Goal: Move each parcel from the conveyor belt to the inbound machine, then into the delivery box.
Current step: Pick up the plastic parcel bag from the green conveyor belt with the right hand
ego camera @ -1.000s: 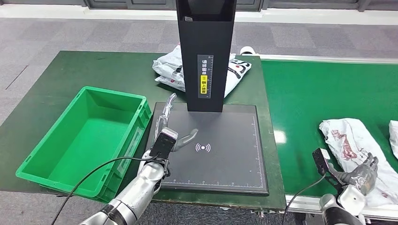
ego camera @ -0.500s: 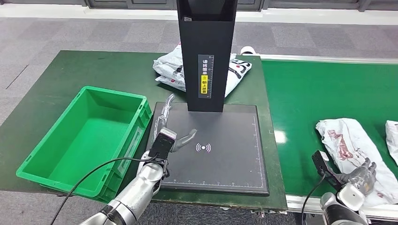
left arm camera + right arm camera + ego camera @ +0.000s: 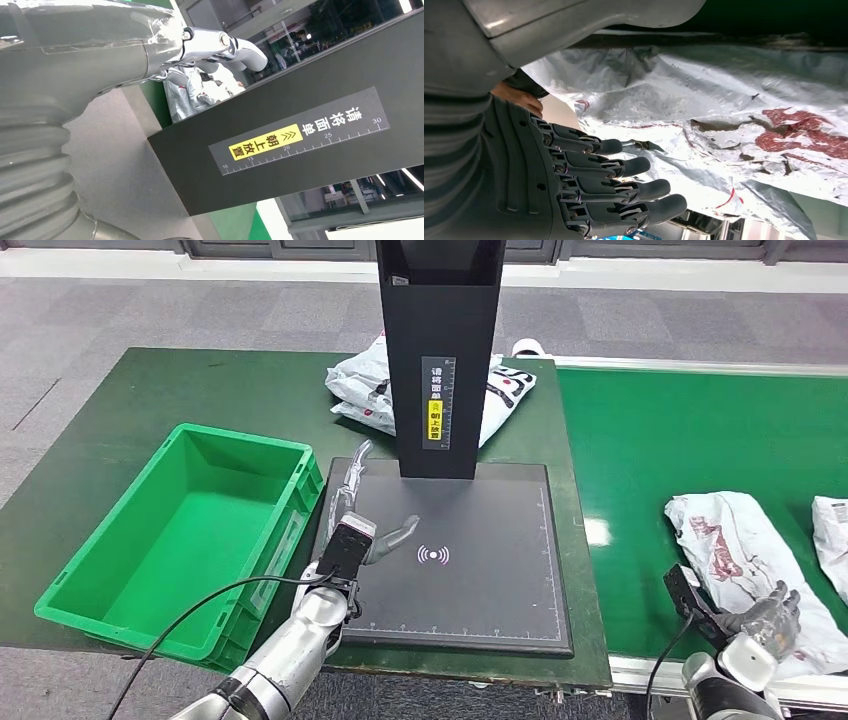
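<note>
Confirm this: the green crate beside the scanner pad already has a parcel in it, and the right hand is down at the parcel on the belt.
Not quite. The head view shows the green crate holds no parcel. The rest stands: the right hand is down at the parcel on the belt.

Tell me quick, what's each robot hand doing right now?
Left robot hand: open, empty, over the scanner plate.
Right robot hand: open, over the parcel.
</note>
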`<state>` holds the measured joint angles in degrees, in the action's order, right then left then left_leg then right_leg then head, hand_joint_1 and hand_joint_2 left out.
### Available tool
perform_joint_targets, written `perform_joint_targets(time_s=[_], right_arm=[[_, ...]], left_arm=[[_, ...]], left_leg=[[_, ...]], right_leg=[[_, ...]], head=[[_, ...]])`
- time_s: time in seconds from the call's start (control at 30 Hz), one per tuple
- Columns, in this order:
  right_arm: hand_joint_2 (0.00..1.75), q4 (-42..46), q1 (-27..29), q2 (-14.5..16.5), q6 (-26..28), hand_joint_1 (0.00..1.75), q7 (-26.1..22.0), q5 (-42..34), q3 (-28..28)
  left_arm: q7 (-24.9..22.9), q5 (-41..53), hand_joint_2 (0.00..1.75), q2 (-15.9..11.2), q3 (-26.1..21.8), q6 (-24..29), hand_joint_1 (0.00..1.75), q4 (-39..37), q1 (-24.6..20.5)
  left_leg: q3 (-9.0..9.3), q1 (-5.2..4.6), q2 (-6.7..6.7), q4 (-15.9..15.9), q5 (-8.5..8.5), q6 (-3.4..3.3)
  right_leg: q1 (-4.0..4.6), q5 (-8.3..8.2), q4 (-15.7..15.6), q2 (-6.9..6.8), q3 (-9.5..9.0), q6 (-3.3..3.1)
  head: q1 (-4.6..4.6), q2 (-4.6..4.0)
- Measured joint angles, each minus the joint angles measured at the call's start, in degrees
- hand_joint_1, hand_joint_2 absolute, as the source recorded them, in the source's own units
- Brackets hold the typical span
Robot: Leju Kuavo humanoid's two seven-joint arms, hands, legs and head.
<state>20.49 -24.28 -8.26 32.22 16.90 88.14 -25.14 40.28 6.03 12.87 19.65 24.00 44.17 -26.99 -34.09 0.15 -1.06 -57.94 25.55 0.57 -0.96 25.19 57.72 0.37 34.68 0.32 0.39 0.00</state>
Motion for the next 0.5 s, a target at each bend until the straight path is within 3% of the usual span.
perform_joint_targets(time_s=[0.17, 0.2, 0.3, 0.33, 0.5], right_arm=[[1.75, -0.2, -0.1, -0.1, -0.9, 0.02, 0.5, 0.2, 0.0], [1.75, -0.3, -0.1, -0.2, -2.0, 0.3, 1.1, 0.3, 0.0], [1.75, -0.9, -0.3, -0.6, -7.9, 1.59, 3.3, 0.8, 0.1], [1.75, -1.1, -0.4, -0.7, -9.7, 1.75, 3.8, 0.8, 0.1], [1.75, -1.7, -0.8, -1.0, -13.2, 1.75, 4.0, 0.3, 0.3]], left_arm=[[0.0, 0.0, 1.75, 0.0, 0.0, 0.0, 0.0, 0.0, 0.0], [0.0, 0.0, 1.75, 0.0, 0.0, -0.1, 0.0, 0.0, 0.0], [0.0, 0.0, 1.75, 0.0, 0.0, -0.6, 0.0, 0.0, 0.0], [0.0, 0.0, 1.75, 0.0, 0.0, -0.8, 0.0, 0.0, 0.0], [0.0, -0.1, 1.75, 0.0, 0.0, -1.1, 0.0, 0.0, -0.1]], left_leg=[[0.0, 0.0, 0.0, 0.0, 0.0, 0.0], [0.0, 0.0, 0.0, 0.0, 0.0, 0.0], [0.02, 0.0, 0.01, 0.0, 0.0, 0.0], [0.03, 0.0, 0.02, 0.0, 0.0, 0.0], [0.06, 0.0, -0.03, 0.0, -0.01, -0.05]], right_leg=[[0.0, 0.0, 0.0, 0.0, 0.0, 0.0], [0.0, 0.0, 0.0, 0.0, 0.0, 0.0], [0.0, 0.0, 0.0, 0.0, 0.0, 0.0], [0.01, 0.0, 0.0, 0.02, -0.01, 0.0], [0.0, 0.0, 0.0, -0.03, -0.08, 0.09]], head=[[0.0, -0.01], [0.0, 0.0], [-0.01, -0.01], [-0.01, -0.01], [0.0, -0.02]])
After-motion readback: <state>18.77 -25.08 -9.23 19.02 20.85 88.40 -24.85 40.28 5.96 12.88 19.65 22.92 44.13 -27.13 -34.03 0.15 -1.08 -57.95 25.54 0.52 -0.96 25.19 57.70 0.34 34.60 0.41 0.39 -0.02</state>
